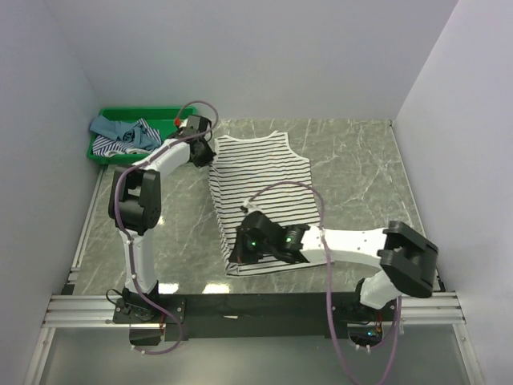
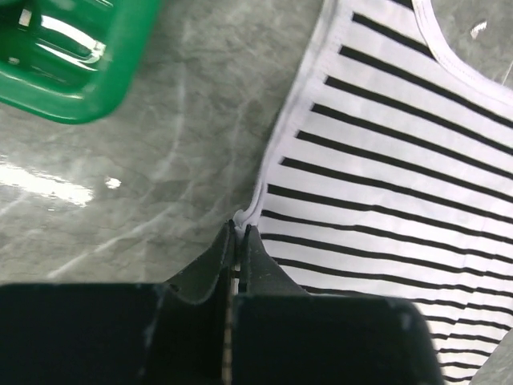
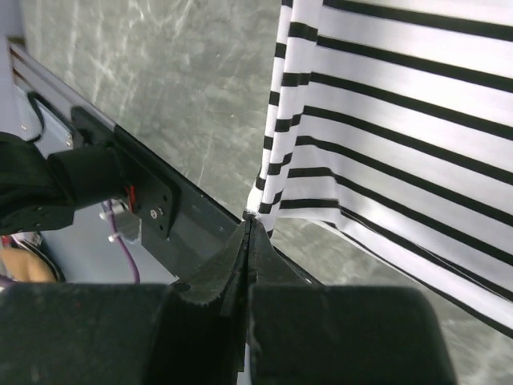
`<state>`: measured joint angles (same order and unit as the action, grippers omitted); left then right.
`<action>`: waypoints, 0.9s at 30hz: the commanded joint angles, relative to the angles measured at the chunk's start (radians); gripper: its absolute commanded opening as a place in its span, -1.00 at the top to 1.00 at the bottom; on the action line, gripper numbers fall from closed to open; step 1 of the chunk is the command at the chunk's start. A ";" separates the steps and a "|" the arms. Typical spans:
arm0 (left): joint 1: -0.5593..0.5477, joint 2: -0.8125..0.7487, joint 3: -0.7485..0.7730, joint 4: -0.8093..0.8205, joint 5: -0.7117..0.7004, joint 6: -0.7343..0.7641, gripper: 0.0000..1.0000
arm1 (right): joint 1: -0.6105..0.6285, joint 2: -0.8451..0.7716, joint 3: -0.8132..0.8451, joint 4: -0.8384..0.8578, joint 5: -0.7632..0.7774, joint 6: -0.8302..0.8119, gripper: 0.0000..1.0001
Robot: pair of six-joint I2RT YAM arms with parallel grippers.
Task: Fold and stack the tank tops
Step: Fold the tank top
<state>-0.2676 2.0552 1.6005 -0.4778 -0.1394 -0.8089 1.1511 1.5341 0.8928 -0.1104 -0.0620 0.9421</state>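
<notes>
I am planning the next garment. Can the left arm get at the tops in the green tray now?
Probably yes in reach: the green tray sits just beside the left gripper, nothing between. But that gripper is shut on the striped tank top, so it must release first.

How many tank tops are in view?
3. The white black-striped tank top lies on the table; the teal-blue tank top and the blue-and-white striped tank top sit bunched in the green tray. Others could hide beneath.
</notes>
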 commanded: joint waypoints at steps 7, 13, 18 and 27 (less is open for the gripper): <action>-0.096 0.085 0.157 -0.031 -0.005 -0.027 0.99 | -0.054 -0.218 -0.215 0.104 0.105 0.095 1.00; -0.148 0.152 0.260 -0.059 -0.003 -0.038 0.99 | -0.062 -0.308 -0.324 0.086 0.178 0.141 1.00; -0.183 0.190 0.308 -0.062 0.001 -0.047 0.99 | -0.064 -0.348 -0.397 0.089 0.206 0.178 1.00; -0.211 0.203 0.328 -0.047 0.014 -0.055 0.99 | -0.064 -0.384 -0.459 0.080 0.246 0.208 1.00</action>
<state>-0.4709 2.2570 1.8778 -0.5400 -0.1326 -0.8513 1.0920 1.1881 0.4454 -0.0460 0.1326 1.1282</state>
